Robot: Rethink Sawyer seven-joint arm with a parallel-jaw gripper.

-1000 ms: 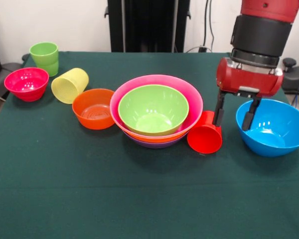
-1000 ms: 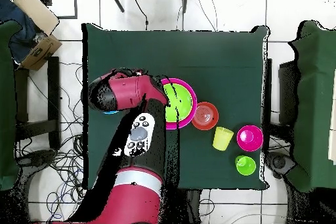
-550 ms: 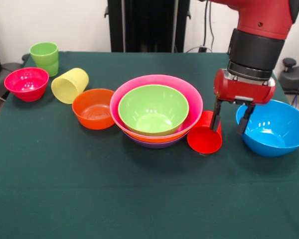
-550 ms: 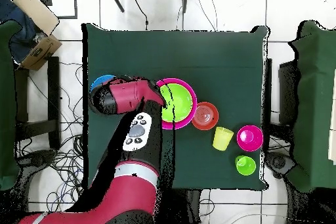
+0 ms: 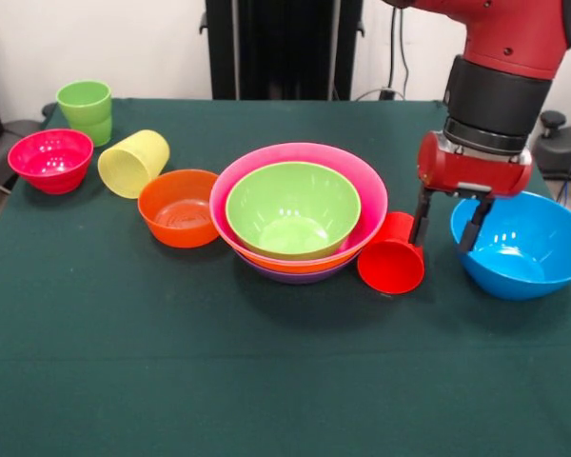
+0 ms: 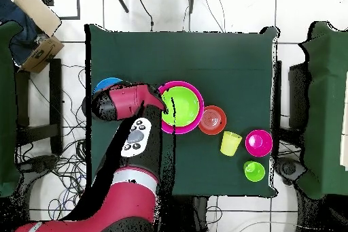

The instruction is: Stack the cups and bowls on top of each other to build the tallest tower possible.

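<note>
So the gripper (image 5: 447, 221) hangs with fingers apart astride the blue bowl (image 5: 521, 243) rim at its 9 o'clock, probably to grab it for the tower (image 5: 298, 211).

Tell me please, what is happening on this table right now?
A red and black robot arm holds its tool open, with nothing in it, above the gap between the red plastic cup lying on its side and the large blue plastic bowl. A tower of nested big bowls, lime green innermost, stands mid-table. The small bowls and other cups are not stacked.
</note>
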